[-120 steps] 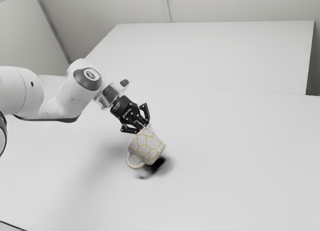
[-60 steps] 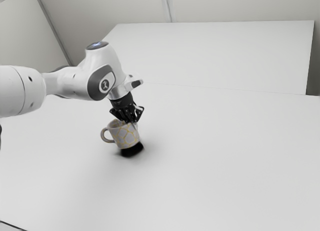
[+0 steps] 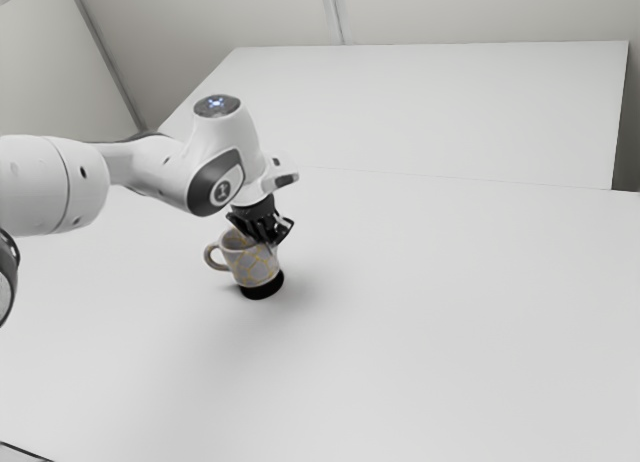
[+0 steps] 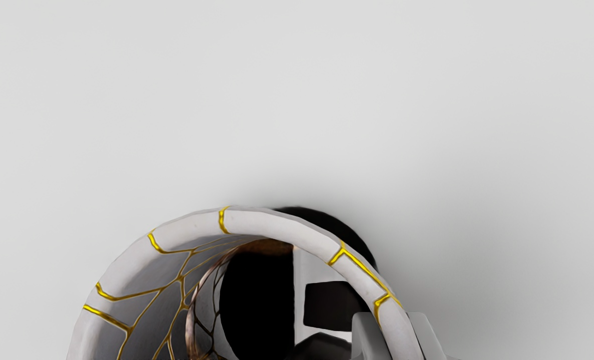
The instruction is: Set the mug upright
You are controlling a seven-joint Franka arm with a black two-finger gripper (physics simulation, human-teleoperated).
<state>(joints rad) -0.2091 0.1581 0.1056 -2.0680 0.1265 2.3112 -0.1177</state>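
Observation:
The black gripper (image 3: pixel 268 244) points down at the mug's rim, on the side away from the handle. The white mug with gold crack lines (image 3: pixel 250 262) is nearly upright with its mouth up, tilted slightly, its handle toward the exterior view's left. A dark shadow lies beneath its base; whether the base touches the table cannot be told. In the wrist view, the gripper (image 4: pixel 394 332) is shut on the wall of the mug (image 4: pixel 276 223), one finger inside the mouth and one outside.
The white table (image 3: pixel 430 322) extends around the mug. A pale wall (image 3: pixel 450 12) rises behind the table's far edge.
Over the last second the mug has swung from a steep tilt to nearly upright, moving toward the exterior view's left with my hand. Since half a second ago it has shifted slightly.

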